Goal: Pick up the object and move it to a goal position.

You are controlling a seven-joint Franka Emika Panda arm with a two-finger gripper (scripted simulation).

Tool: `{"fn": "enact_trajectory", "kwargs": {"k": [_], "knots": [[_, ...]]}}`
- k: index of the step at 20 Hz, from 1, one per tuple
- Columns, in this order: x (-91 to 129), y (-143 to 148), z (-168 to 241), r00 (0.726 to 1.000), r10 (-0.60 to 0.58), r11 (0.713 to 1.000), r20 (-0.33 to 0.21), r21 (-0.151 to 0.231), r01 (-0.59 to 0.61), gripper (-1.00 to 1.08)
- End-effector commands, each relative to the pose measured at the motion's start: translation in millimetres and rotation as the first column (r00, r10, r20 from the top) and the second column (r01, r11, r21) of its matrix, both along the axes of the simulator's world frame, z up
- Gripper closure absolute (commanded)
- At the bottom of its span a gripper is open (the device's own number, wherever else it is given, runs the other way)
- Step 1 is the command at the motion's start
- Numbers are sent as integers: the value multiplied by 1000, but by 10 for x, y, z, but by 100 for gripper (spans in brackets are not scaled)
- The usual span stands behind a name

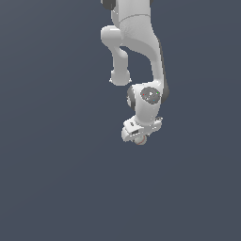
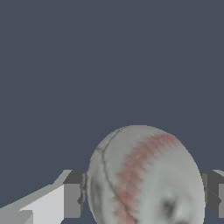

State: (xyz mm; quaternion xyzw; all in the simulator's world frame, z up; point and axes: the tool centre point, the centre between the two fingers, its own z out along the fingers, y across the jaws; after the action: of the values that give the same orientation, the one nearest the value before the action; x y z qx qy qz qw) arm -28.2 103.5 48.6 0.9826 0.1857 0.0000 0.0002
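Observation:
The object point(image 2: 144, 177) is an off-white ball with reddish seam lines, and it fills the space between my two fingers in the wrist view. One grey finger pad point(image 2: 72, 194) presses one side of it and the other pad point(image 2: 214, 192) touches the opposite side. In the exterior view the ball point(image 1: 140, 140) shows as a small round shape just under the white hand. My gripper point(image 1: 140, 138) points down and is shut on the ball. Whether the ball rests on the floor or hangs above it I cannot tell.
A plain dark blue-grey surface point(image 1: 56, 179) spreads all around. The white arm point(image 1: 141, 42) comes down from the top of the exterior view.

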Motion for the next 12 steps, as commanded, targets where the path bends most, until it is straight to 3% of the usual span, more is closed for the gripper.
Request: {"fn": "enact_trajectory", "kwargs": {"k": [1, 12], "knots": [[1, 3, -9, 1000, 1, 1000, 0, 0, -1, 108], [90, 31, 291, 1000, 0, 1000, 0, 0, 0, 108]]}}
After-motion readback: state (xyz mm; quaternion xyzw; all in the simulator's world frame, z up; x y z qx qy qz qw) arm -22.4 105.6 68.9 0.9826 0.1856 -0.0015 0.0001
